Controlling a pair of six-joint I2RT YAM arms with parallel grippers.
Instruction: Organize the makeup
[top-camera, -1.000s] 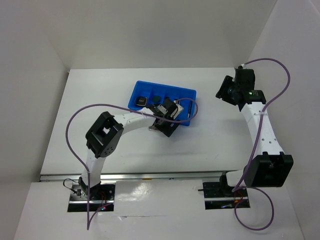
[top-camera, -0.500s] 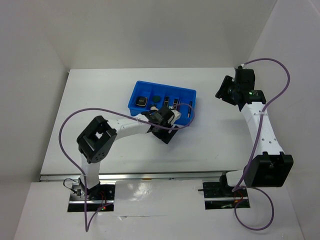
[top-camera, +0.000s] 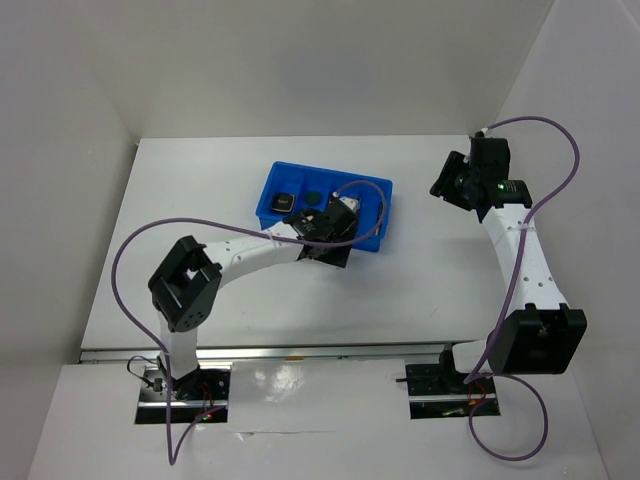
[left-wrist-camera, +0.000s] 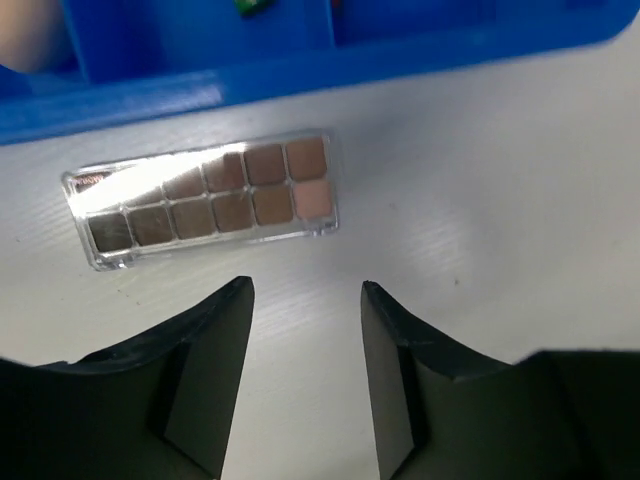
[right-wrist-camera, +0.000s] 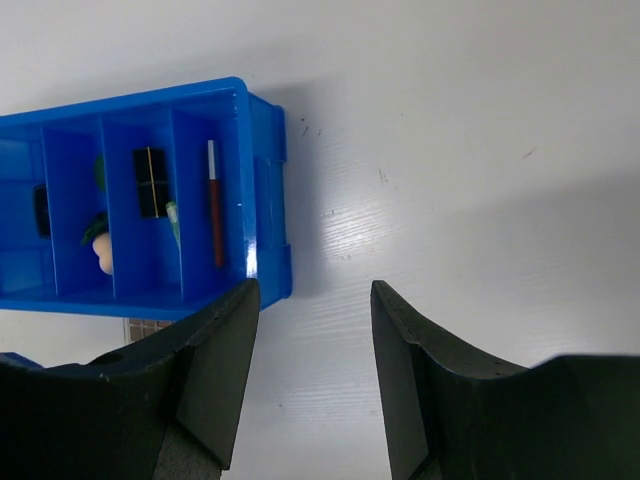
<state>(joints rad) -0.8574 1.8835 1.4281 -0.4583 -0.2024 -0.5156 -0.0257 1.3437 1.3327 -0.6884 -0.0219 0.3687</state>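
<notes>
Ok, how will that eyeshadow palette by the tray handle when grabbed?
Probably stiff and light: the eyeshadow palette looks like a thin clear plastic case. Lying flat on the table, it may be hard to get fingers under. Its glossy lid could slip.

Reading no clear text, number or brand anywhere. Noticing only a tiny reddish print on the pinkish flat palette (left-wrist-camera: 205, 200), lying just ahead of the left gripper (left-wrist-camera: 305, 290), at the end reaching out past the finger on the wrist view's left. Being smeared by glare and too small, giving no legible letters.
</notes>
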